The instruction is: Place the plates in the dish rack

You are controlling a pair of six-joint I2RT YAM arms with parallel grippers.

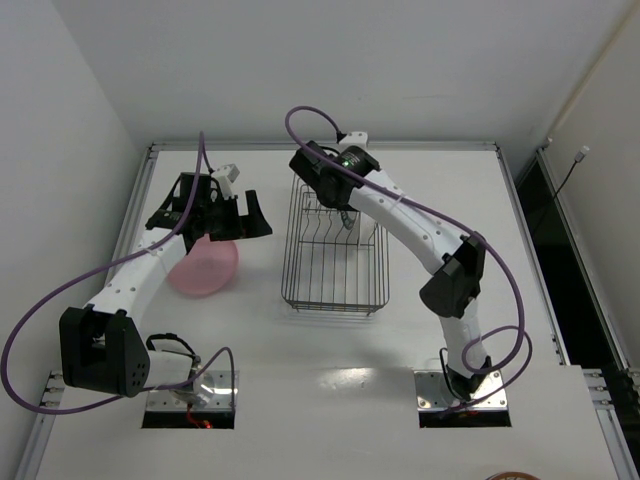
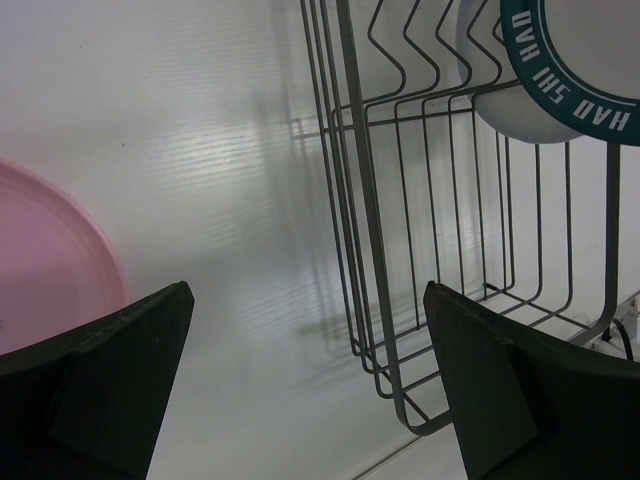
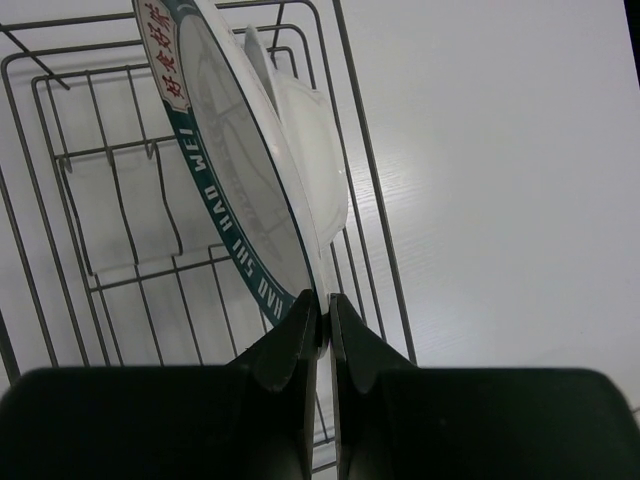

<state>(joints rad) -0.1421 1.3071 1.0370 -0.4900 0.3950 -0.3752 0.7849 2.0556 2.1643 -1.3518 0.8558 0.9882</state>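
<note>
- My left gripper (image 2: pixel 308 300) hangs spread wide and empty just beside the pink plate (image 1: pixel 203 268). That plate lies flat on the table (image 1: pixel 320 370), left of the rack, and I judge it is next for pickup.
- The dish rack (image 1: pixel 336 300) stands between my arms, with its prongs upright so plates go in on edge.
- My right gripper (image 3: pixel 322 310) pinches the rim of the green-lettered plate (image 3: pixel 235 170). I hold it upright at the rack's far end so it can settle between the prongs, close to a white plate (image 3: pixel 305 150) standing there.
</note>
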